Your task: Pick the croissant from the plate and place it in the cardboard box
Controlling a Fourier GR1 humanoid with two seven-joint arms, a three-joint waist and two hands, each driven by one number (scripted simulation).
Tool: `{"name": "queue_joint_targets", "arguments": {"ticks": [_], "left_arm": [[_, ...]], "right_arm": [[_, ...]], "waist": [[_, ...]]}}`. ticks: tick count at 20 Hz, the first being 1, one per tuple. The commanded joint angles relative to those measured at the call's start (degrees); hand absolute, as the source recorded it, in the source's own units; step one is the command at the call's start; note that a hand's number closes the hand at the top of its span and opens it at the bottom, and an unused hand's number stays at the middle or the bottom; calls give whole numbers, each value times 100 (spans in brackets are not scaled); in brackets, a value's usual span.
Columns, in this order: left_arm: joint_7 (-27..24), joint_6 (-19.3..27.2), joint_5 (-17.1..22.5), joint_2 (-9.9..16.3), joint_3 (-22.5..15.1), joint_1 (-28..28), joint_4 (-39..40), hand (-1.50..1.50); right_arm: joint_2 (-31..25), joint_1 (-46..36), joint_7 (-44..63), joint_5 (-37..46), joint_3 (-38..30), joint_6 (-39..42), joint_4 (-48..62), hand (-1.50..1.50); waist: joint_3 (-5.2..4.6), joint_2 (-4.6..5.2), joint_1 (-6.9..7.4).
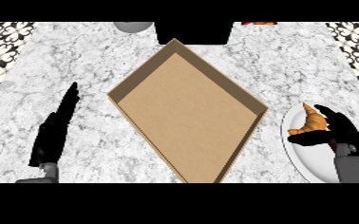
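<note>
**Ana:** Marble, by the look of that counter [84, 66]: white with grey veins, running across the whole view, and patterned black-and-white tile showing at both far corners.

**Ben:** What sits on it?

**Ana:** In the middle, a cardboard box [140, 81], shallow and open, turned so it reads as a diamond with one corner pointing away. Plain brown, matte, with thin upright walls. Its floor is bare; nothing lies inside.

**Ben:** And the plate?

**Ana:** At the right edge, a white plate [308, 163], smooth and round, partly cut off by the frame. It lies just beside the box's right corner. The croissant [313, 121] is over the far part of it.

**Ben:** Describe the croissant.

**Ana:** Golden orange, curved, tapering to a pointed tip that aims away from the robot. The surface looks ridged, darker along the edges.

**Ben:** Is a hand on it?

**Ana:** Yes, the right hand [340, 132], black, comes in from the lower right with its fingers and thumb curled round the near end of the croissant. I cannot tell whether the pastry is lifted or resting on the plate.

**Ben:** The other one?

**Ana:** The left hand [54, 130] shows at the left, well apart from the box, fingers straight and together, holding nothing.

**Ben:** Anything at the back?

**Ana:** A grey rounded thing [133, 26], a black block [194, 32] beyond the box's far corner, and a reddish scrap [259, 23], all cut off.
</note>
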Motion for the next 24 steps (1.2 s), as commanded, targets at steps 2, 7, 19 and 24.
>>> {"name": "queue_joint_targets", "arguments": {"ticks": [2,7,19,24], "left_arm": [[184,-255,31,81,137,429,-659,0],[-164,59,-261,-228,-30,165,1,0],[204,-190,-68,-48,144,-154,-105,0],[-210,-133,-135,-142,153,310,-128,0]], "right_arm": [[-31,10,-238,-132,-190,149,-1,150],[-108,168,-253,1090,238,-756,14,150],[-1467,5,-3802,2089,2028,-187,-407,150],[-1673,131,-4082,2219,1690,-470,-888,150]], "waist": [[9,0,7],[8,4,-6],[17,6,44],[8,-7,1]]}}
